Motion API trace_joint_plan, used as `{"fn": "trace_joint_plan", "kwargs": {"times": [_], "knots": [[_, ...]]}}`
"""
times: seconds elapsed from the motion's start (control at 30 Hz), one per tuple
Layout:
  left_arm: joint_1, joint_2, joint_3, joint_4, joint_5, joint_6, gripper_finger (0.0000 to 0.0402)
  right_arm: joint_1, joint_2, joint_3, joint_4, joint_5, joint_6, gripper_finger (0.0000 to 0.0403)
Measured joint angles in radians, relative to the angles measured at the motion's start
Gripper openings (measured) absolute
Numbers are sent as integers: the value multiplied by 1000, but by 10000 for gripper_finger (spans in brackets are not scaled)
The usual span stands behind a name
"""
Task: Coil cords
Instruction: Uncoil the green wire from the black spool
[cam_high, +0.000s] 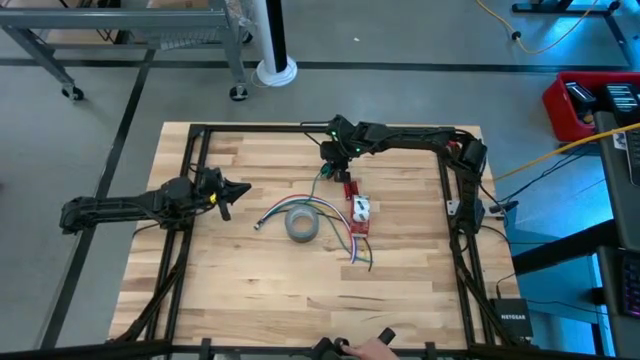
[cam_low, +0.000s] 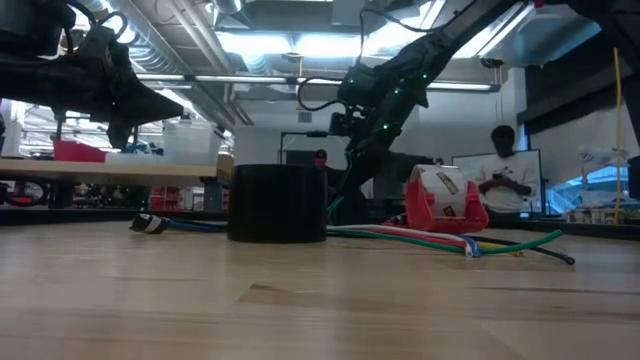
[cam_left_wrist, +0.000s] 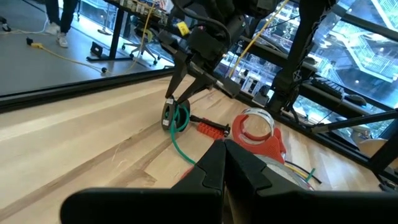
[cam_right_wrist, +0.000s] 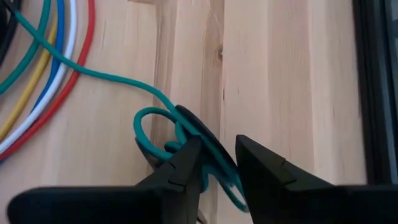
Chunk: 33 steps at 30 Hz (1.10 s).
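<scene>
Near the desk's (cam_high: 240, 270) far edge, my right hand (cam_right_wrist: 217, 163) is about to grip a small coiled loop of green cord (cam_right_wrist: 155, 127), fingers partly parted around it. My left hand (cam_high: 228, 192) hangs shut, empty, well apart.

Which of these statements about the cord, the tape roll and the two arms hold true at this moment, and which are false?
1. The right gripper is part open around the green cord, which is partly looped. True.
2. The left gripper is holding the grey tape roll. False: its fingers are shut on nothing, hovering off to the left of the roll.
3. The grey tape roll lies flat on the table. True.
4. The red tape dispenser sits left of the grey tape roll in the high view. False: it sits to the right.
</scene>
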Motion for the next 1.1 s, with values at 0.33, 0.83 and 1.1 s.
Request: {"fn": "trace_joint_plan", "kwargs": {"times": [0.33,0.83,1.1], "knots": [[0,4,0,-19,0,0,0,0,6,1,3,53,0,28],[0,5,0,-21,0,1,0,0,10,21,102,122,187,9],[0,5,0,-20,0,27,0,0,9,169,109,60,350,4]]}}
